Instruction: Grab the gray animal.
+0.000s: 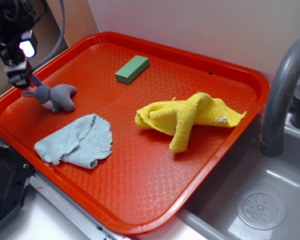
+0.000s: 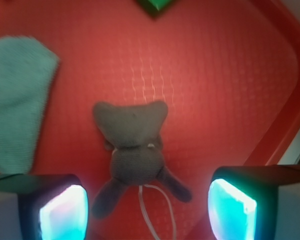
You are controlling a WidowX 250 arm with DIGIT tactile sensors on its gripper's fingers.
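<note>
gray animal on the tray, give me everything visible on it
The gray animal is a small plush toy of soft fabric, with two long ears, a white patch showing underneath in the exterior view, and a thin white string loop by the ears. It lies flat on the red tray near its left edge, apart from the pale blue cloth. The open tool hovers above its ears; whether they touch is unclear.

The arm reaches in at the upper left of the exterior view, its claw (image 1: 24, 82) pointing downward. In the wrist view, two fingers (image 2: 57, 210) stand wide apart at the lower left and lower right corners, pads glowing cyan, nothing between them gripped.
</note>
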